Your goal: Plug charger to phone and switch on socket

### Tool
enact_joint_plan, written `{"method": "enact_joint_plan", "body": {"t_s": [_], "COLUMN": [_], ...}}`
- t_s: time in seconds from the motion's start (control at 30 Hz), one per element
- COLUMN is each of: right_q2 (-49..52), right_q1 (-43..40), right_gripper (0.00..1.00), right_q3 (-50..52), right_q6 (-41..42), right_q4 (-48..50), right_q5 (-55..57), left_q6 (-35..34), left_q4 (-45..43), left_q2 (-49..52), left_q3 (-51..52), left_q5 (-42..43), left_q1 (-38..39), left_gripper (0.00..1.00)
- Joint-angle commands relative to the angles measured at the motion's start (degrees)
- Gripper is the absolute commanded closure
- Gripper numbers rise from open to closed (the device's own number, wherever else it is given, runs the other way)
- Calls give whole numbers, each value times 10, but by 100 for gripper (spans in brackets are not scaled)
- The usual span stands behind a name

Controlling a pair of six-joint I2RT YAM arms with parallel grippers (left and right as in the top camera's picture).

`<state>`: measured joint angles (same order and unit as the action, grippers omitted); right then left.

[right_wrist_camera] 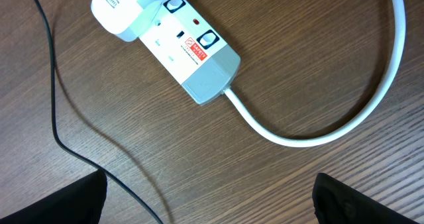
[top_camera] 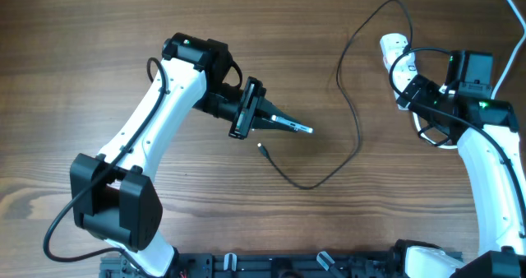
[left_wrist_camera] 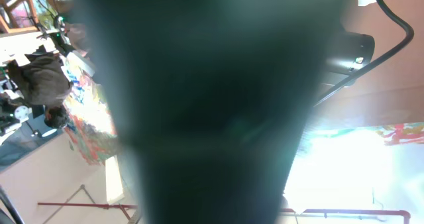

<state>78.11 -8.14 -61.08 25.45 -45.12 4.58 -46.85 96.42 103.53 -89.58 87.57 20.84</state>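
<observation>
My left gripper (top_camera: 283, 122) is turned on its side above the table and is shut on the phone (top_camera: 304, 130), which shows edge-on as a thin strip with a teal glint. In the left wrist view the phone (left_wrist_camera: 212, 105) is a dark blur filling the middle. The charger's black cable (top_camera: 358, 130) loops across the table and its plug tip (top_camera: 261, 147) lies just below the left gripper. Its white adapter (right_wrist_camera: 122, 12) sits in the socket (right_wrist_camera: 195, 52). My right gripper (right_wrist_camera: 209, 201) is open and empty, hovering just short of the socket (top_camera: 393, 46).
The socket's thick white cord (right_wrist_camera: 318, 134) curves away to the right under my right gripper. The black cable (right_wrist_camera: 53, 111) runs past the right gripper's left finger. The left wrist view shows room background and part of my right arm with its cable around the phone.
</observation>
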Motion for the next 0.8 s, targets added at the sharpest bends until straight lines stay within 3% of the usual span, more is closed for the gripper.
{"method": "enact_joint_plan", "body": {"t_s": [0.0,0.77], "right_q2": [-4,-4], "right_q1": [-1,-1], "right_gripper": [0,0], "right_q3": [-7,-7], "right_q6": [1,1], "right_q4": [2,2], "right_q5": [10,10], "left_q6": [-5,-1], "left_q4": [2,1], "left_q2": [-19,-19], "left_q3": [-2,-2], "left_q5": [28,13], "left_q1": [-1,-1], "left_gripper": [96,96]}}
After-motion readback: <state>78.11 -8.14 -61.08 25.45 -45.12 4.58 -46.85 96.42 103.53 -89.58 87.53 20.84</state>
